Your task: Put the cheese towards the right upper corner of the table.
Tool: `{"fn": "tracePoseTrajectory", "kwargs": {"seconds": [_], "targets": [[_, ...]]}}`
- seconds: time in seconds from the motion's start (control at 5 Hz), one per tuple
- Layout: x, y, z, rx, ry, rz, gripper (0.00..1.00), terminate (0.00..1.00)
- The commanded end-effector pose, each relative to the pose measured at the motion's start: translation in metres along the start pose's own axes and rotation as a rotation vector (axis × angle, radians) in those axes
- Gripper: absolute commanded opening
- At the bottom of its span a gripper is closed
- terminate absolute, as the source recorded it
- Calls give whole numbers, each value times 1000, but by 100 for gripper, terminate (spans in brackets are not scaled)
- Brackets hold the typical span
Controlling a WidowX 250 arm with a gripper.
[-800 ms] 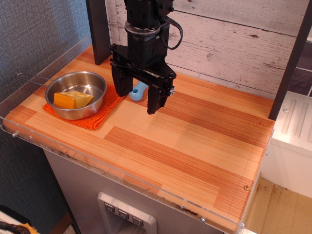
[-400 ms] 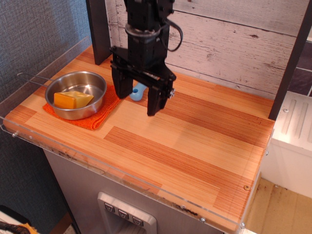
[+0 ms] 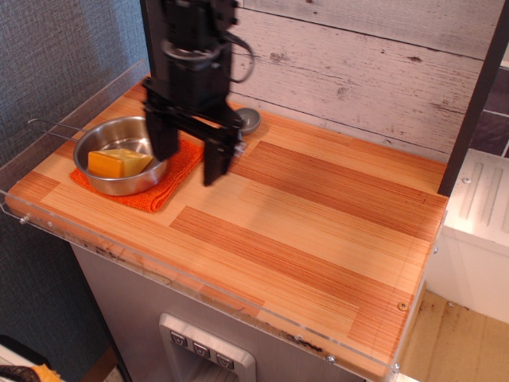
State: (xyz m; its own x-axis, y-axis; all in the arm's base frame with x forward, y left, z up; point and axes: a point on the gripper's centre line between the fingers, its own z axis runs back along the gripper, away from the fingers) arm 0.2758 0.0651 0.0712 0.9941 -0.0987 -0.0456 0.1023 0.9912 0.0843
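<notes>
Pincer [image 3: 189,157] hangs vertical, jaws spread, beside cheese [image 3: 118,162] in bowl [image 3: 103,140].

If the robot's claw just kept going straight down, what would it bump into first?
Probably the orange cloth at the steel bowl's right rim. The open gripper points downward there; the cheese sits further left inside the bowl. Depth from this one view is unclear.

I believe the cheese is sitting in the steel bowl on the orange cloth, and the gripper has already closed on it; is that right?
Not quite. The cheese does sit in the steel bowl on the orange cloth, but the gripper has not closed on it: the observation.image view shows its jaws open and empty, beside the bowl's right rim.
</notes>
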Motion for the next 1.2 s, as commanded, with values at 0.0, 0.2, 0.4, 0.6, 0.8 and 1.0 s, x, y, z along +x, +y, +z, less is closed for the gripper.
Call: {"fn": "tracePoseTrajectory", "kwargs": {"seconds": [0.0,0.2,0.4,0.6,0.8,1.0], "targets": [[-15,60,16,84,-77,99,100,0],[-18,75,8,76,-107,153,100,0],[-17,88,-2,90,-122,199,100,0],[-14,97,-11,84,-109,232,100,0],[-12,102,-18,74,-100,247,100,0],[-9,104,-28,52,-89,262,100,0]]}}
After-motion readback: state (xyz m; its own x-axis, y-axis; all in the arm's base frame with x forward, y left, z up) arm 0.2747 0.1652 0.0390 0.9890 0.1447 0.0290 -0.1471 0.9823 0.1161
